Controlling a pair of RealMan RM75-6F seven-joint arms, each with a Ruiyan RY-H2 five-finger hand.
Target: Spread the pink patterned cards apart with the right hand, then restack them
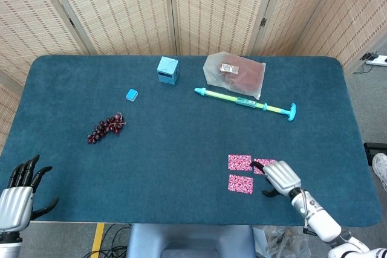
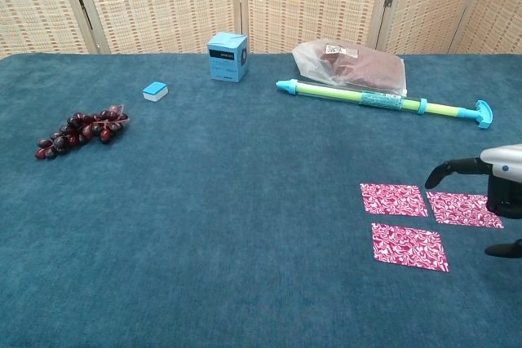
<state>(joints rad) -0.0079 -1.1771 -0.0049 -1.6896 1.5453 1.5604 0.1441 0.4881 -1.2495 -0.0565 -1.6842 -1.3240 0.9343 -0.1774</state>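
3 pink patterned cards lie spread face down on the blue counter, toward its front right: 2 side by side in a row, the third just in front of the left one, none overlapping. the robot's right hand sits over the right-hand card of the row; in the chest view its dark fingers reach out above the gap between the 2 rear cards, lifted off the cloth, apart and gripping nothing. the left hand rests at the front left corner of the counter, fingers splayed and empty. farther back, well apart from the cards, a bunch of dark grapes lies to the left, with a small blue block and a light blue box behind it. a green and blue pump stretches across the rear right, just in front of a clear bag with brown contents.
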